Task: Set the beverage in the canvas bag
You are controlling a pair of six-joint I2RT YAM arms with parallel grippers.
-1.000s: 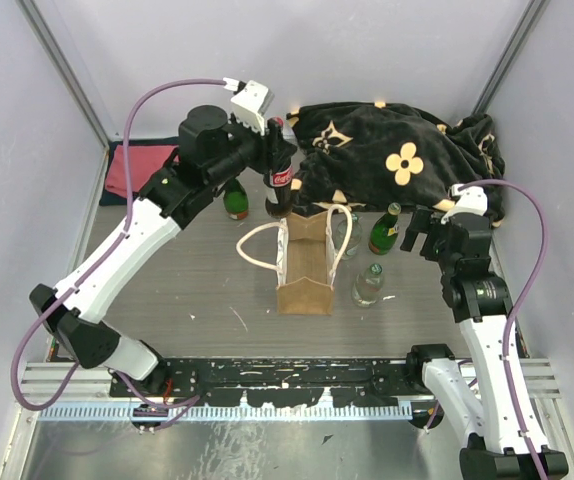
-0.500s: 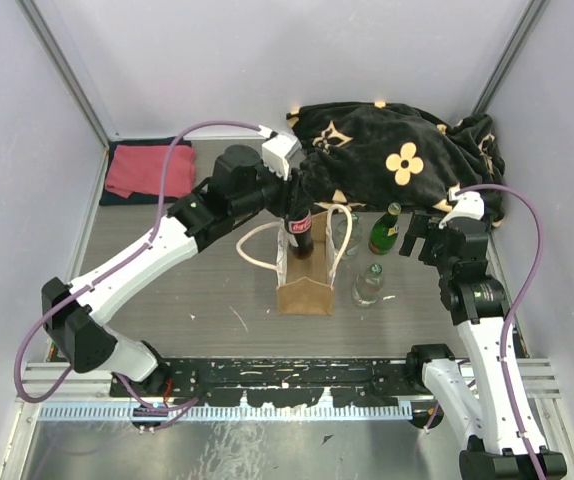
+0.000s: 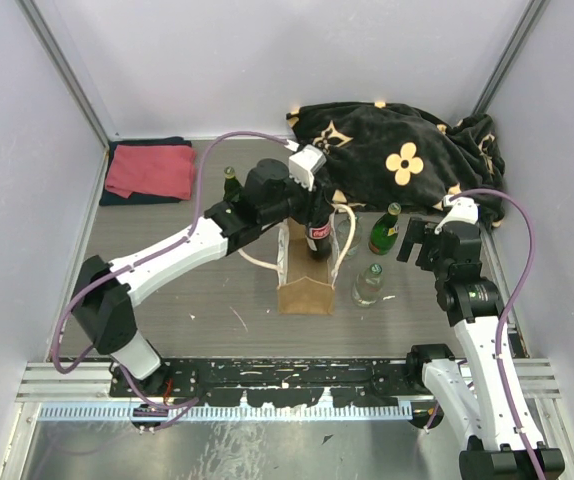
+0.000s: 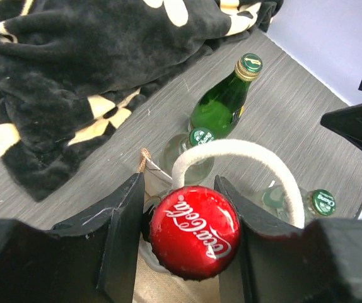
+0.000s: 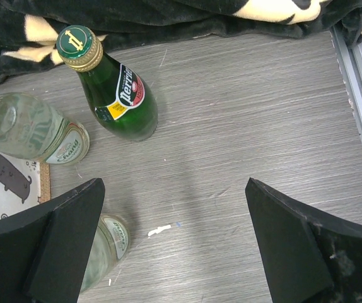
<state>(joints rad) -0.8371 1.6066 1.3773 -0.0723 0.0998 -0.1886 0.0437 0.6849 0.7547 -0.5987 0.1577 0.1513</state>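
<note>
**Item:** cola bottle (image 3: 318,232), red cap.
**Loc.:** upright at canvas bag (image 3: 304,288) mouth, long axis vertical. Base height relative to the opening unclear; depth unclear.
**Held by:** L gripper (image 3: 311,200), directly above bag, jaws clamped on neck under cap.
**Key relation:** bag lay around bottle, so next move judged a plain vertical descent, then release.
**R gripper** (image 3: 419,240)**:** jaws spread, holding nothing, well right of bag by green bottle (image 3: 385,230). L arm nearer.

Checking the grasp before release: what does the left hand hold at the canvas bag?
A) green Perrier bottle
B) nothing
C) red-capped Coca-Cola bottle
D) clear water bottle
C: the left hand is shut on the Coca-Cola bottle, its red cap plain in the wrist view.
</note>
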